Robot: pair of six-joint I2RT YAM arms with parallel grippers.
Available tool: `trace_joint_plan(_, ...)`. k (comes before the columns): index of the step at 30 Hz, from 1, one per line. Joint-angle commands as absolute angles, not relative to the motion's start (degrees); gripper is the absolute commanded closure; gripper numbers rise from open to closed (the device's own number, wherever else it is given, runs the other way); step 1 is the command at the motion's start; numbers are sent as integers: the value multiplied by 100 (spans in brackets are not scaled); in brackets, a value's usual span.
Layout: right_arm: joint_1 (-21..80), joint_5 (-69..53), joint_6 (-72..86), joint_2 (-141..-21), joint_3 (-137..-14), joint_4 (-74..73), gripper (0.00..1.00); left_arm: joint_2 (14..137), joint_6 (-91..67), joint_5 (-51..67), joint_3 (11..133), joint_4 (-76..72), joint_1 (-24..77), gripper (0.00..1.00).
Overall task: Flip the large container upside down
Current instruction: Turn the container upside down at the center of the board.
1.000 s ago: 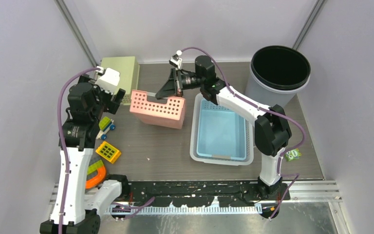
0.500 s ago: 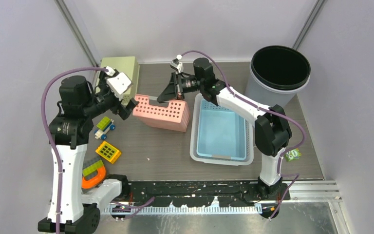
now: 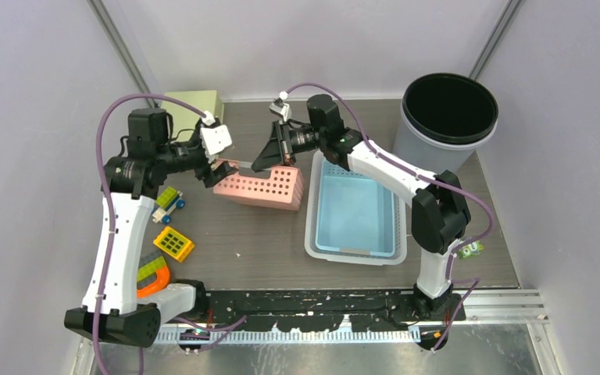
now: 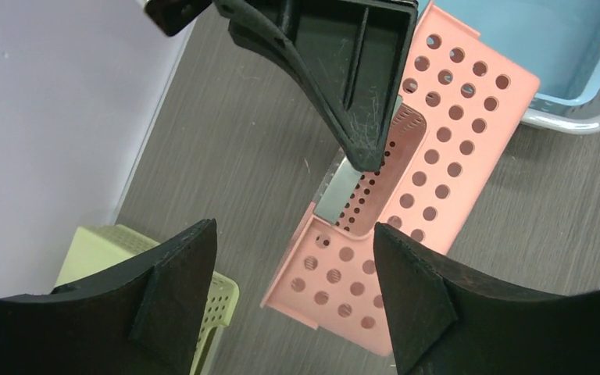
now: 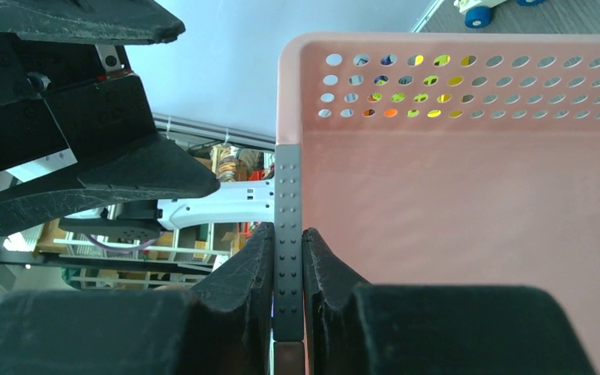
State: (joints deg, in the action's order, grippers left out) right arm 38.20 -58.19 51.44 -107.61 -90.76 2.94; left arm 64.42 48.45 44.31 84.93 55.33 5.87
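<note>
The pink container (image 3: 262, 186) lies tipped on its side at the far middle of the counter (image 3: 250, 234), a perforated long wall turned up toward the overhead camera and its right end just beside the far left corner of the blue bin (image 3: 312, 234). Whether its lower edge rests on the counter cannot be told.

The right fingers (image 5: 242, 273) are pressed together on a grey dotted strip at the container's rim. In the right wrist view this strip is pinched between them, and the pale pink inside of the container (image 5: 469, 203) fills the space to the right. From overhead, these fingers (image 3: 269, 150) come in from the far side and meet the rim near the notch in the upper wall.

The left fingers (image 4: 180, 289) stand apart. In the left wrist view the container's near corner (image 4: 344, 305) shows in the gap between them, with no contact visible. From overhead they (image 3: 212, 170) sit at the container's left end.

A pale green basket (image 3: 195, 101) stands at the far left corner and a black bucket (image 3: 437, 148) at the far right. A toy car (image 3: 170, 201), a yellow block (image 3: 173, 244) and an orange and green piece (image 3: 152, 277) lie along the left side, well apart from the container
</note>
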Motion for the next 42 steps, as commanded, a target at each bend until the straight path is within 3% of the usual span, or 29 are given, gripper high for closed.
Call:
trace_joint_plan(1, 3895, -5941, 4895, -10388, -9177, 86, 99, 6512, 5358, 4763, 8607, 5804, 740, 28)
trace_joint_plan(9, 3949, -6018, 4997, -10247, -9164, 159, 99, 6649, 5767, 4771, 8681, 6421, 1027, 36)
trace_joint_plan(22, 3992, -6187, 5569, -10195, -8971, 791, 99, 6696, 5629, 3838, 8517, 5970, 1641, 59)
trace_joint_plan(35, 3995, -6330, 5583, -10223, -8990, 805, 99, 6940, 5826, 3002, 8275, 5756, 1944, 63)
trace_joint_plan(38, 3991, -6394, 5562, -10229, -9038, 778, 99, 6969, 5885, 2932, 8213, 5772, 1967, 74)
trace_joint_plan(40, 3997, -6423, 5381, -10255, -9147, 587, 99, 6986, 5885, 2918, 8208, 5789, 1977, 93)
trace_joint_plan(42, 3983, -6401, 4921, -10278, -9337, 109, 92, 6996, 5853, 2908, 8210, 5780, 1986, 100)
